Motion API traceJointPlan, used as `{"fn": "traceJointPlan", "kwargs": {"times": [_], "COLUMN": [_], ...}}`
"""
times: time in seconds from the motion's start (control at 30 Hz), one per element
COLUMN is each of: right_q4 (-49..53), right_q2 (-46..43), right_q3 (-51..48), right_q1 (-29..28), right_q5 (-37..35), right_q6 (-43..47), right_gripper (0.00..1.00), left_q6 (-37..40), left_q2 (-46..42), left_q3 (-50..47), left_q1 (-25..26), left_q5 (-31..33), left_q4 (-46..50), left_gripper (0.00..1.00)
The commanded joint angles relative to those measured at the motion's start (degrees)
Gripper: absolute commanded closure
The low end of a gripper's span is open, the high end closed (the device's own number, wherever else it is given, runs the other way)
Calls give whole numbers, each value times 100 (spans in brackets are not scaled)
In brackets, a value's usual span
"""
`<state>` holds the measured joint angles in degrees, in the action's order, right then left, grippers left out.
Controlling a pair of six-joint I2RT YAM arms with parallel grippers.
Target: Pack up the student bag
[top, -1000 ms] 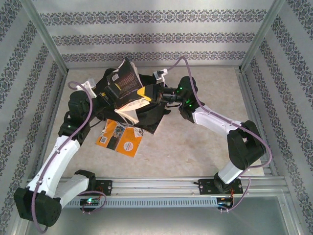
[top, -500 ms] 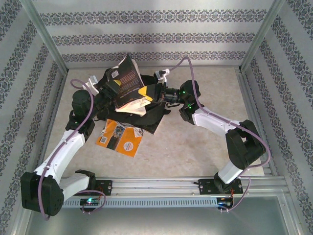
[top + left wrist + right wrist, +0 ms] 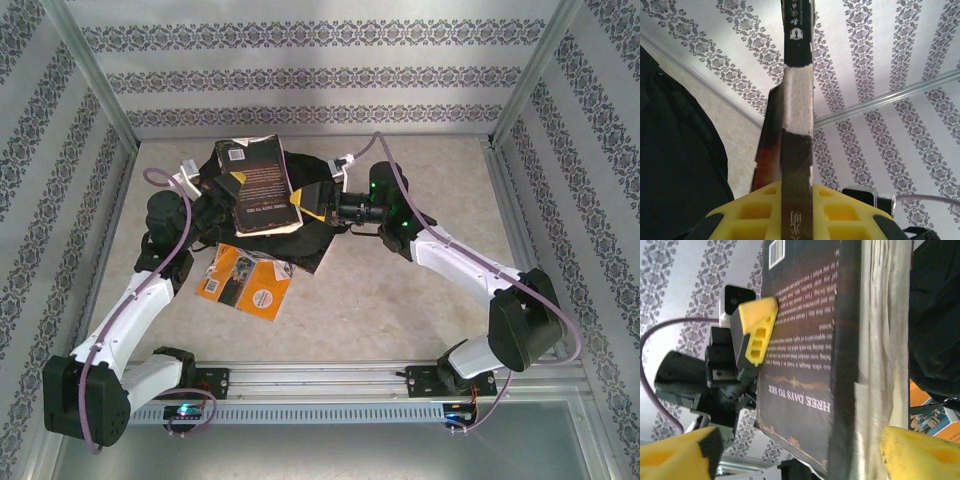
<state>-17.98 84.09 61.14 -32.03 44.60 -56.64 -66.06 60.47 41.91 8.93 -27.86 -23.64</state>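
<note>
The student bag [image 3: 312, 240] lies black and crumpled at the back middle of the table. Above it hangs a dark paperback book [image 3: 260, 185], back cover up. My left gripper [image 3: 226, 190] is shut on the book's left edge; its yellow fingers [image 3: 850, 212] press both sides of the book [image 3: 796, 125]. My right gripper [image 3: 316, 196] stands open at the book's right edge, its fingertips [image 3: 920, 452] spread wide of the book [image 3: 810, 340]. The left gripper's yellow finger [image 3: 757, 327] lies on the cover. The bag's fabric [image 3: 935, 315] is beside the pages.
An orange booklet [image 3: 245, 282] lies flat on the table in front of the bag, also seen as the orange booklet [image 3: 935, 425] under the bag's edge. Patterned walls and metal posts close in the table on three sides.
My left gripper closed on the book and my right gripper opened and let it go. The book turned from tilted up to lying flatter over the bag.
</note>
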Motion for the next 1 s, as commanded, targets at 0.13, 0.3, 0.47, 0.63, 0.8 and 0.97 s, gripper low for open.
{"fn": "traceJointPlan", "kwargs": {"times": [0.13,0.3,0.47,0.63,0.8,0.97], "right_q4": [838,-105,-2138,-2711,-2006,-261], "right_q2": [550,1095,1399,1311,1040,771], "right_q3": [688,928,916,770,666,928], "right_q1": [73,33,21,103,135,165], "right_q5": [43,729,1303,1409,1564,1699], "right_q6": [550,-48,-1276,-1608,-1067,194], "right_gripper": [10,11,26,68,96,98], "left_q6": [-217,-539,-600,-164,24,107], "left_q2": [-233,-337,-344,-420,-340,-124], "left_q3": [-43,-92,-182,-149,-90,23], "left_q1": [10,11,4,0,-5,-7], "left_q5": [-564,-740,-922,-985,-1231,-1859], "left_q4": [-1356,-1554,-1578,-923,-845,-1058], "left_gripper": [100,100,100,98,82,73]}}
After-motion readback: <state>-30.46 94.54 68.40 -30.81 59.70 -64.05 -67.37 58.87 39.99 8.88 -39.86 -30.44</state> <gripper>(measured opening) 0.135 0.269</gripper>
